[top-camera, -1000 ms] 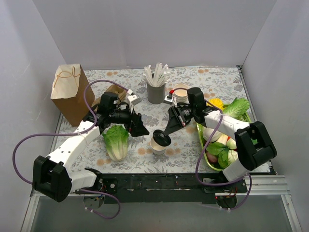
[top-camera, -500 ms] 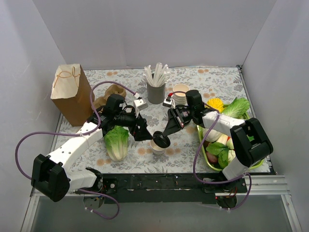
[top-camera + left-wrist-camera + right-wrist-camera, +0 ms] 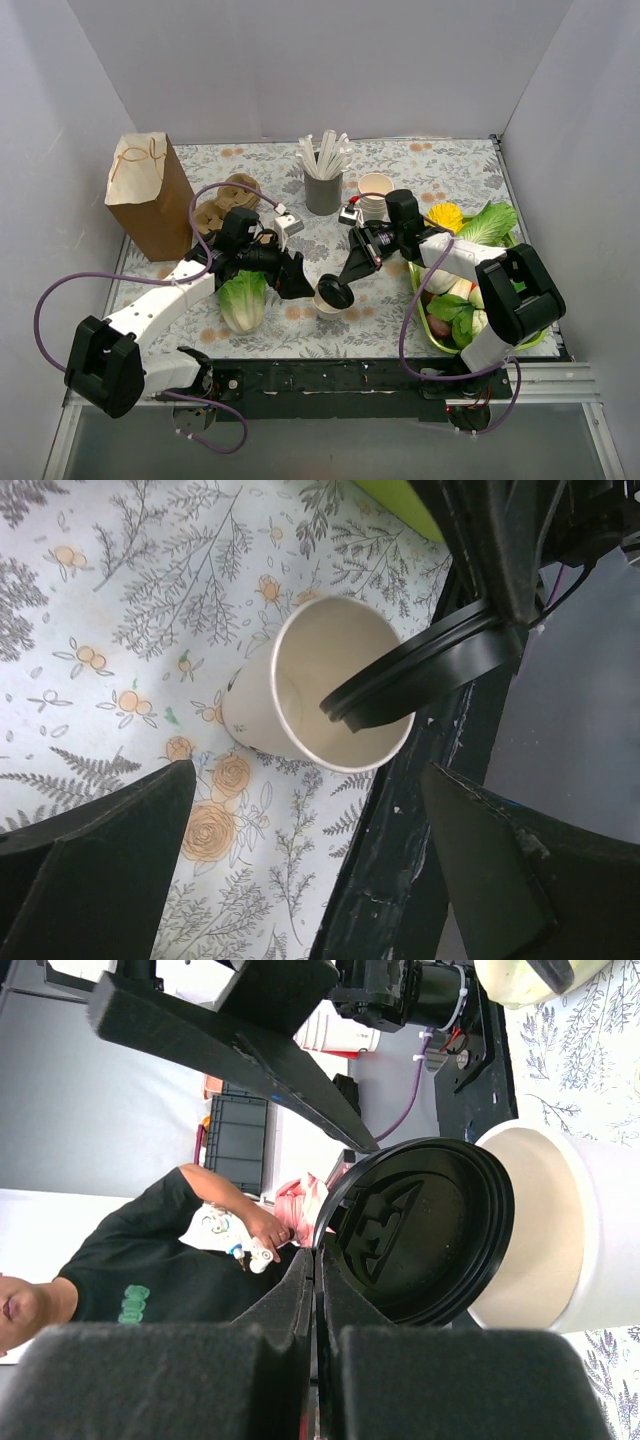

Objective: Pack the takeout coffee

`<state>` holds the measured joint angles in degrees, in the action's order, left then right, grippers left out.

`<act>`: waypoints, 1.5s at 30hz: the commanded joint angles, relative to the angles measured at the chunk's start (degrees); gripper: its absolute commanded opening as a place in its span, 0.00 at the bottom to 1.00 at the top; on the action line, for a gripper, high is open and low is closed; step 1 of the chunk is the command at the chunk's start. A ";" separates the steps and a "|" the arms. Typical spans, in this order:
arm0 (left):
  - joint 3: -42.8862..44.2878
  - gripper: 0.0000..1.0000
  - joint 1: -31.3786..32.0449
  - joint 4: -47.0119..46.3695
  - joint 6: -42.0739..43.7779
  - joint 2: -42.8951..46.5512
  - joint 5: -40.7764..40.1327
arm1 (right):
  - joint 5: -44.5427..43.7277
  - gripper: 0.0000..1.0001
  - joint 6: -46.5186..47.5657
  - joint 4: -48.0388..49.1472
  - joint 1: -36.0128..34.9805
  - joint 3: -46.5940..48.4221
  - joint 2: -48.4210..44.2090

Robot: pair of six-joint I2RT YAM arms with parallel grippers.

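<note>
One brown paper bag (image 3: 148,195) stands far left on the counter (image 3: 440,165). Toward the front middle, the left gripper (image 3: 296,281), jaws spread wide, hangs beside the open cream cup (image 3: 320,304). Over its mouth tilts the black lid (image 3: 336,293), pinched at the rim by the right gripper (image 3: 356,266). Lidding is in hand, I judge; next the lid needs levelling and pressing down square.

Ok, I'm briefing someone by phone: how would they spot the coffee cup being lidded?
On the floral table, look near the front edge, just right of the green cabbage. The cream cup there stands alone, its mouth open, with a black lid held tilted over it by the right claw; the stacked cups behind have none.
</note>
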<state>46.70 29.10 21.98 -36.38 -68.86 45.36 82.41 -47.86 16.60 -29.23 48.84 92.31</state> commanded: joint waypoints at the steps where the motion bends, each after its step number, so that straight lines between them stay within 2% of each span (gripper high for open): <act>1: -2.40 0.98 0.25 -3.25 -4.83 1.89 -0.28 | 0.56 0.01 0.04 1.15 0.58 -0.41 0.15; 23: -7.85 0.98 0.34 -13.89 -10.73 -1.71 -0.71 | -1.55 0.07 2.50 -2.89 2.34 -0.59 0.67; 45: -8.64 0.98 1.13 -15.91 -9.67 -4.79 -1.51 | -2.69 0.13 4.88 -6.84 4.10 0.20 1.12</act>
<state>38.15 29.85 7.29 -47.13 -72.77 44.12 79.61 -44.64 11.35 -25.82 48.84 93.36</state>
